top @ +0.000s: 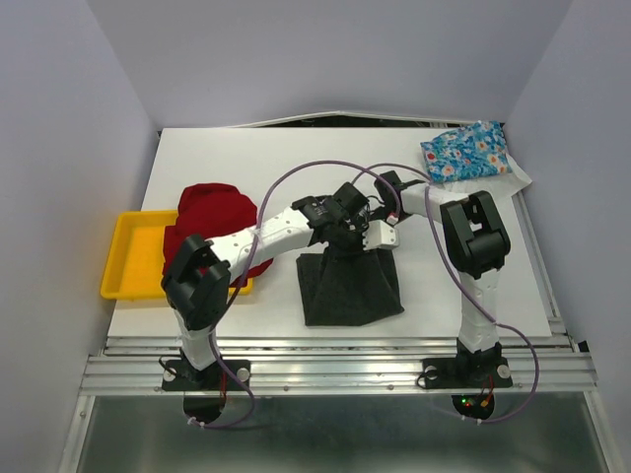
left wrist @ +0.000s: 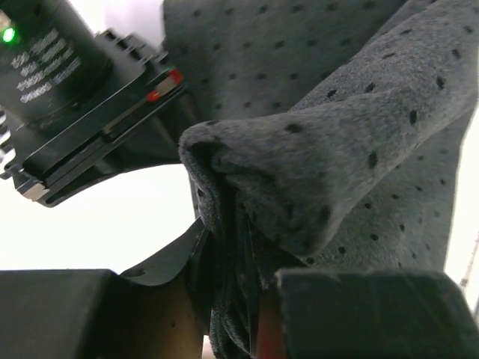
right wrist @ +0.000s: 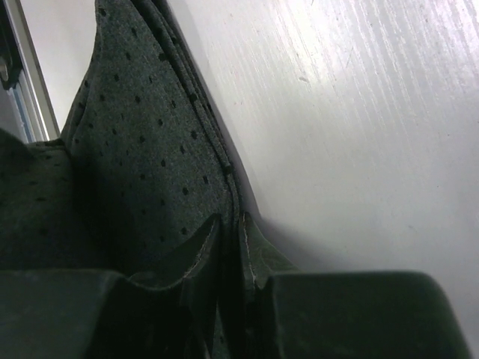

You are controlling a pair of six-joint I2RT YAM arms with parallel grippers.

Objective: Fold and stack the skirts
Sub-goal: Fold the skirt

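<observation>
The charcoal dotted skirt lies mid-table, its far edge lifted. My left gripper is shut on a bunched fold of that skirt between its fingers. My right gripper is shut on the same skirt's edge, close beside the left one. The red skirt is heaped over the yellow tray's far right part. The blue floral skirt lies at the table's far right corner.
The yellow tray sits at the left edge of the white table. The right gripper's black body shows close in the left wrist view. Grey walls surround the table.
</observation>
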